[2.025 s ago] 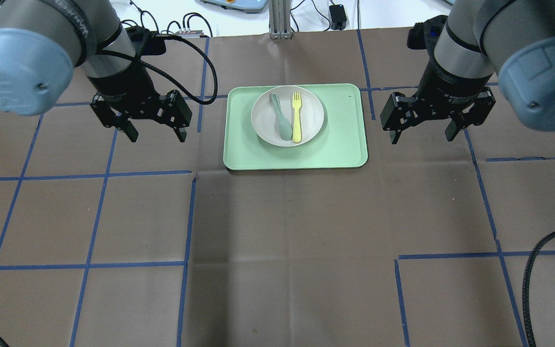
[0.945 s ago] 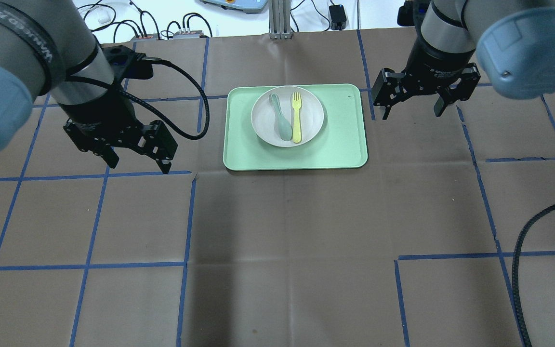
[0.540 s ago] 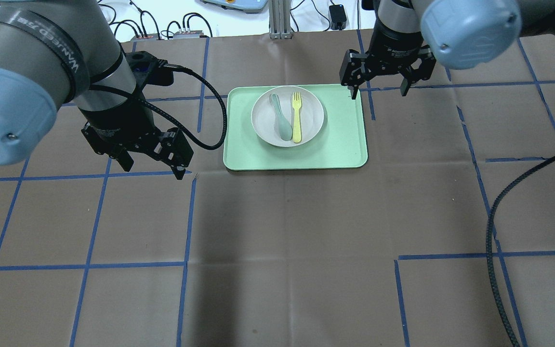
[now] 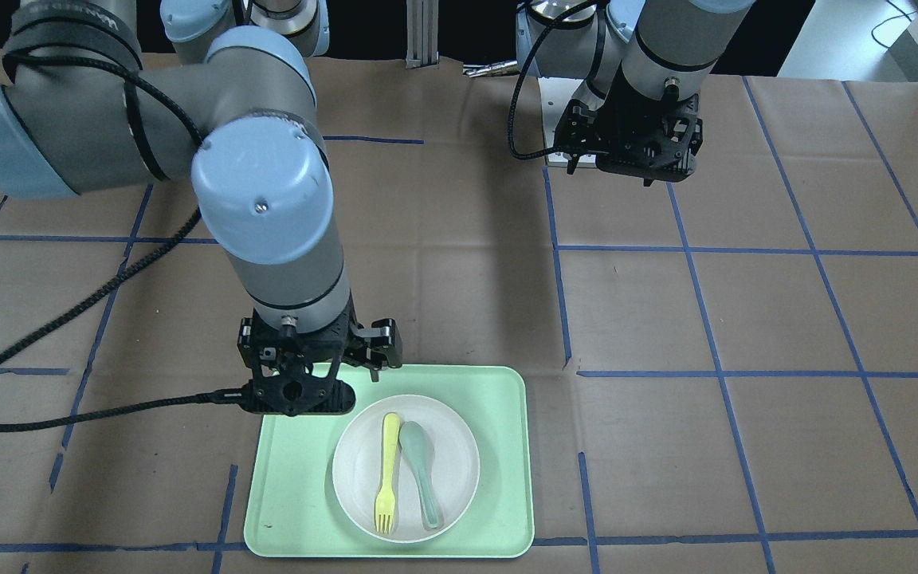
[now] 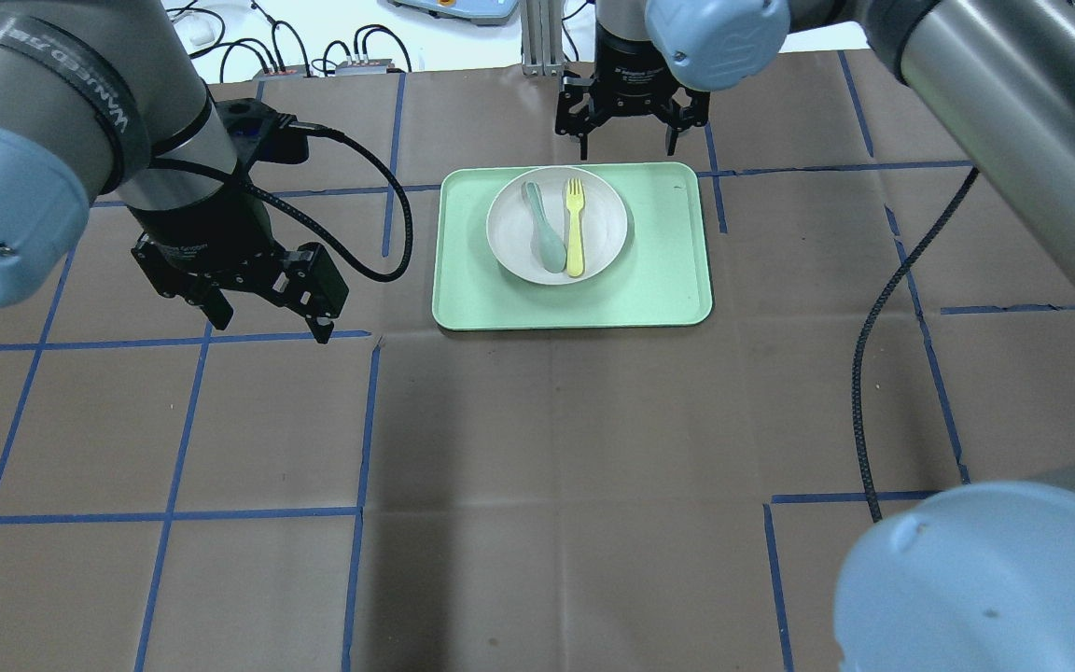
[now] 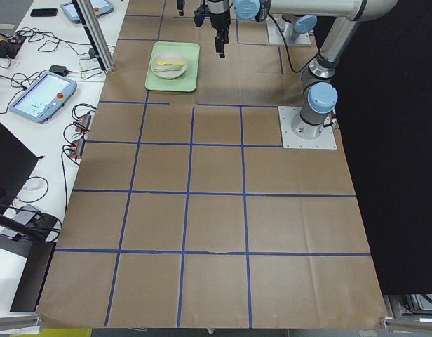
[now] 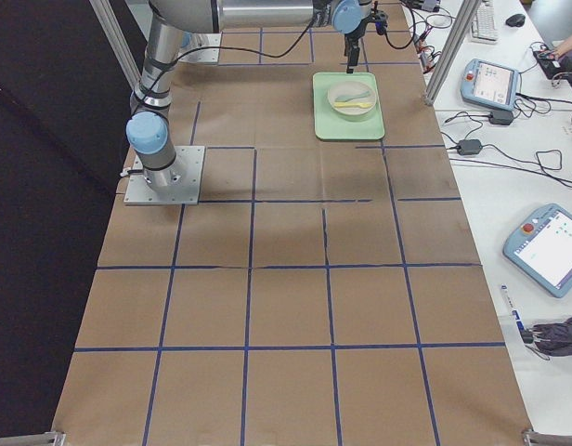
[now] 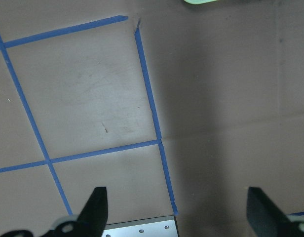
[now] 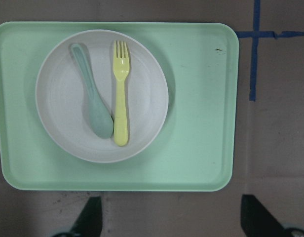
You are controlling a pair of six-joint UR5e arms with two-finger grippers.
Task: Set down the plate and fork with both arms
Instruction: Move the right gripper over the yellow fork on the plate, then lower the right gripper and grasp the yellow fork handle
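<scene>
The off-white plate (image 5: pixel 598 219) sits on the far half of the mint-green tray (image 5: pixel 668 271). The pale-yellow fork (image 5: pixel 575 229) and a grey-green spoon (image 5: pixel 545 229) lie side by side in it. My right gripper (image 5: pixel 626 147) is open and empty, held high over the tray's far edge. Its wrist view looks straight down on the plate (image 9: pixel 63 128), fork (image 9: pixel 121 98) and tray (image 9: pixel 201 123). My left gripper (image 5: pixel 270 324) is open and empty over bare table, left of the tray's near corner. Its wrist view shows paper, tape and part of a white metal plate with screws between its fingertips (image 8: pixel 95 207).
Brown paper with blue tape lines covers the table. A black cable (image 5: pixel 379 215) loops from the left wrist toward the tray's left edge. Another cable (image 5: pixel 873 373) hangs from the right arm across the table's right half. Operator pendants and cables lie beyond the far edge.
My right gripper has swung left, from the right of the tray to above the middle of its far edge. My left gripper has shifted slightly. Plate, fork and spoon have not moved.
</scene>
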